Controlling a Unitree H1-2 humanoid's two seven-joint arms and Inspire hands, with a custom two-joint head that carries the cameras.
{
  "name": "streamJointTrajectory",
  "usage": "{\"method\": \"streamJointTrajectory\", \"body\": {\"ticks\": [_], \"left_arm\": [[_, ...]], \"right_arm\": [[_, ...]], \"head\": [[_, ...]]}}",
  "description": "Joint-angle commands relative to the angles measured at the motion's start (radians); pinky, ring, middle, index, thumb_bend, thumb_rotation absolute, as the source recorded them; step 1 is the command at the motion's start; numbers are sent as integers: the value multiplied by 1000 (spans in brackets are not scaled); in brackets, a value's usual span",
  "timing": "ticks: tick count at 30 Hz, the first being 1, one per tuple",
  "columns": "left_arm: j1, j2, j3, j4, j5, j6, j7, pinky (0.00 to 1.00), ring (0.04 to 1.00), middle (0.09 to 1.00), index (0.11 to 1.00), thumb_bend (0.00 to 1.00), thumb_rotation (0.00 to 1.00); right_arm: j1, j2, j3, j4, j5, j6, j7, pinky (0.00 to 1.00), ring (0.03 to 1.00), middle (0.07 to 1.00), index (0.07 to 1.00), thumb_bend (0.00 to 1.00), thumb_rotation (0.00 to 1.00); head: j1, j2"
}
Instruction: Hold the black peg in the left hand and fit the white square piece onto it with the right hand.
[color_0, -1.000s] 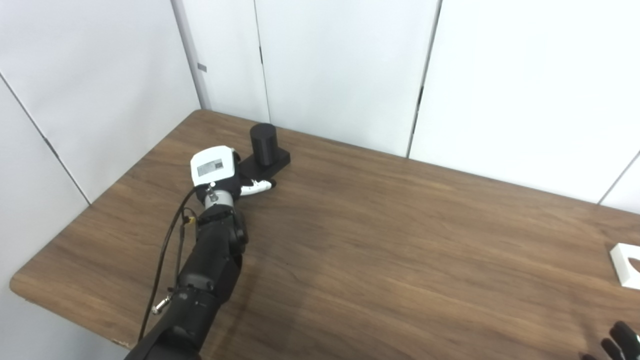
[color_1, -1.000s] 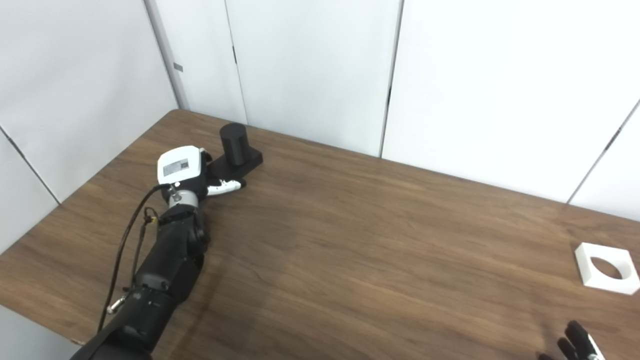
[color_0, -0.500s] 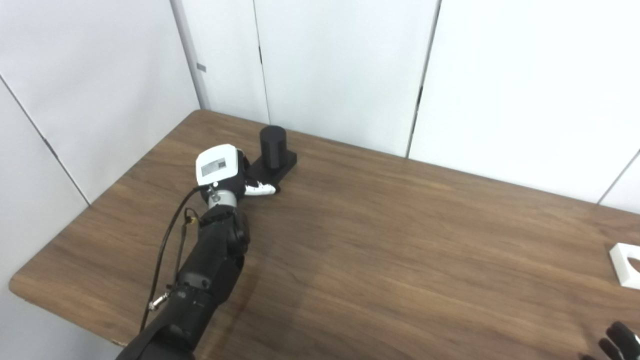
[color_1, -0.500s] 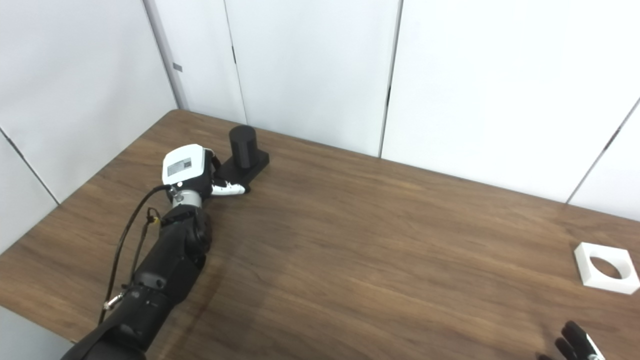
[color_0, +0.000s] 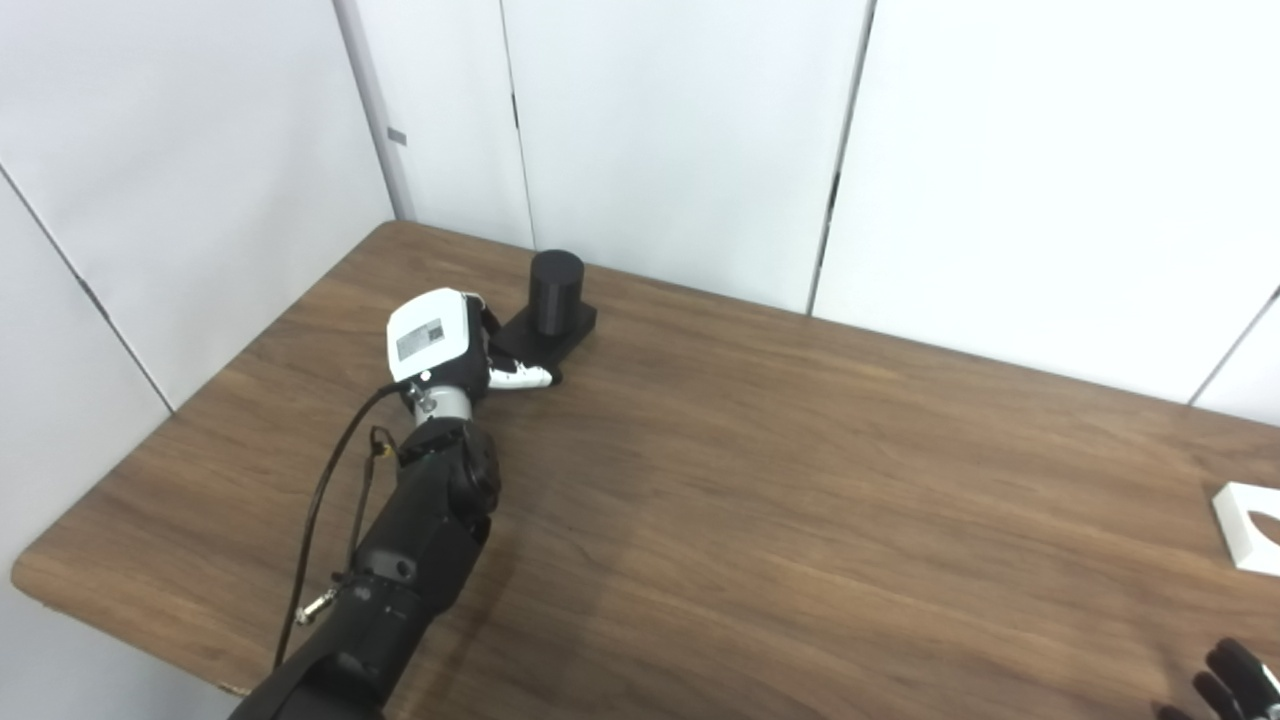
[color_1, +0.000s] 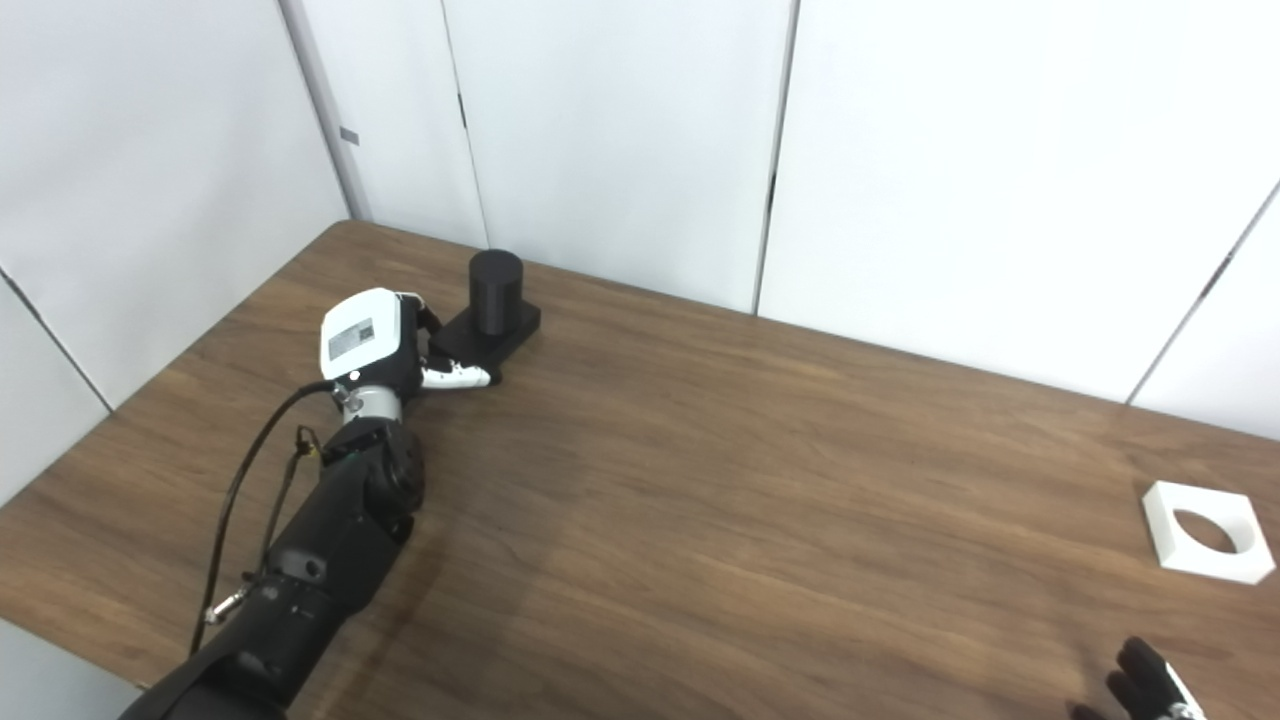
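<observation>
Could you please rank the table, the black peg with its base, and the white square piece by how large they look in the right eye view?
1. table, by far.
2. black peg with its base.
3. white square piece, roughly similar to the peg, so that order is unsure.

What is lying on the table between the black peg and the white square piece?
Nothing: in the right eye view, only bare wooden table stretches between the black peg and the white square piece.
</observation>
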Motion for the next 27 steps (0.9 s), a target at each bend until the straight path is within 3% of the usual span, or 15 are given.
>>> {"method": "streamJointTrajectory", "body": {"ticks": [1, 6, 9, 12, 16, 21, 27], "left_arm": [[-32, 41, -2, -19, -2, -22, 49, 656, 748, 675, 482, 521, 49], [1, 33, 4, -76, -40, -38, 52, 620, 739, 675, 485, 518, 51], [49, 8, 22, -159, -97, -47, 37, 542, 705, 672, 487, 516, 51], [119, -24, 21, -279, -153, -56, -1, 557, 714, 670, 487, 514, 52], [213, -76, -26, -453, -172, -43, -72, 610, 736, 684, 486, 514, 55], [293, -118, -96, -593, -182, -46, -165, 645, 748, 702, 488, 512, 55], [356, -112, -162, -675, -262, -121, -289, 707, 761, 722, 489, 507, 52]], "right_arm": [[-12, 3, -2, -38, -5, -8, -6, 880, 932, 921, 872, 789, 879], [-14, 7, 5, -41, -11, 1, -8, 898, 941, 933, 889, 775, 894], [-18, 15, 10, -46, -12, 10, -14, 929, 953, 943, 905, 752, 903], [-21, 22, 14, -50, -21, 18, -22, 946, 960, 943, 908, 731, 907], [-27, 23, 25, -48, -38, 20, -31, 971, 978, 956, 920, 707, 939], [-29, 30, 42, -53, -66, 12, -46, 965, 964, 935, 902, 679, 956], [-25, 38, 68, -87, -92, 30, -58, 955, 964, 940, 905, 560, 991]], "head": [[-1, 1], [-23, 3], [-39, 7], [-52, 13], [-76, 20], [-114, 34], [-173, 69]]}}
